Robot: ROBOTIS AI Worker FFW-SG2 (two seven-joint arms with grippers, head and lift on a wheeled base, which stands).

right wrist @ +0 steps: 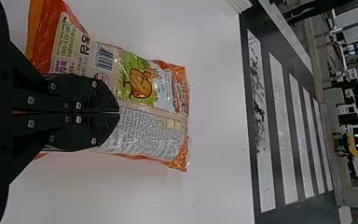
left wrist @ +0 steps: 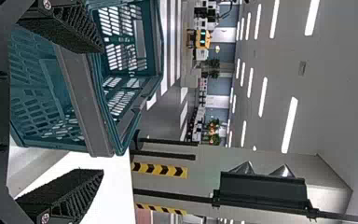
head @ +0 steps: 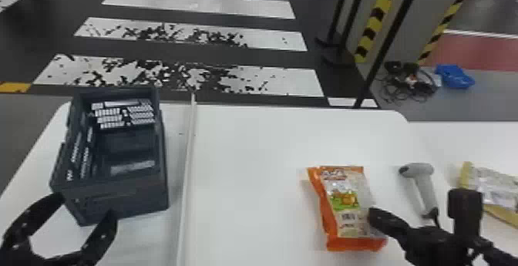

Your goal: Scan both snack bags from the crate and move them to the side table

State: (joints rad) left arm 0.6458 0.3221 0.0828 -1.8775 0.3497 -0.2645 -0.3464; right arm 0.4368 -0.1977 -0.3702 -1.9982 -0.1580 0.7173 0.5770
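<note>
The right 2 fingers point(head: 386, 221) meet over the orange bag point(head: 344, 199).

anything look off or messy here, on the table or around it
On the table, nothing looks spilled or damaged. Beyond it, black cables lie in a loose tangle on the floor beside a blue item, and the nearest crosswalk stripes look patchy, as if worn.
</note>
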